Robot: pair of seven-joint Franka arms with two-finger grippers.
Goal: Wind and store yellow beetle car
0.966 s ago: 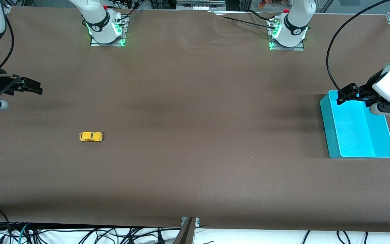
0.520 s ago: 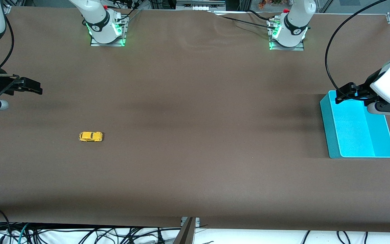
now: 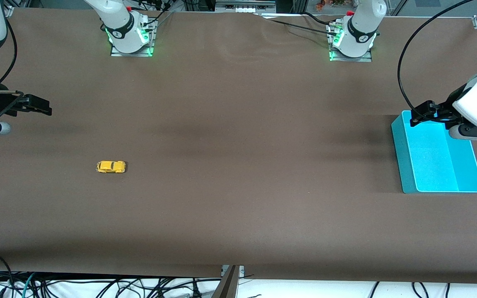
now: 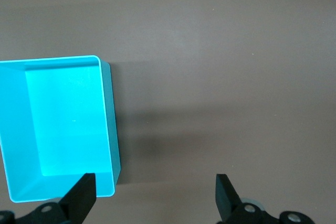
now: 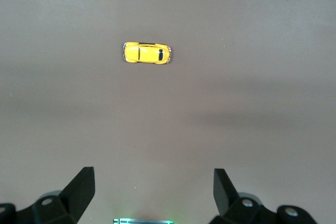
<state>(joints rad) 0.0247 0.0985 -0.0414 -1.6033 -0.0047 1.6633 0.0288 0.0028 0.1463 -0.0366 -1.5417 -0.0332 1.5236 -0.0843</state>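
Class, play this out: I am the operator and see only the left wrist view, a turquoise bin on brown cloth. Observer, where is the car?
Observer: The yellow beetle car sits on the table toward the right arm's end, apart from the turquoise bin.
Operator: Is anything holding it?
Observer: No. The right gripper hangs open over bare table, with the car lying ahead of it in its wrist view.
Operator: And my gripper?
Observer: The left gripper hangs open over the bin's rim.

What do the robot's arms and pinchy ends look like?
Both arms are smooth white with black joint bands and loose black cables. Their round bases glow green. The left end effector and the right end effector are black, each with two flat, wedge-shaped fingers.
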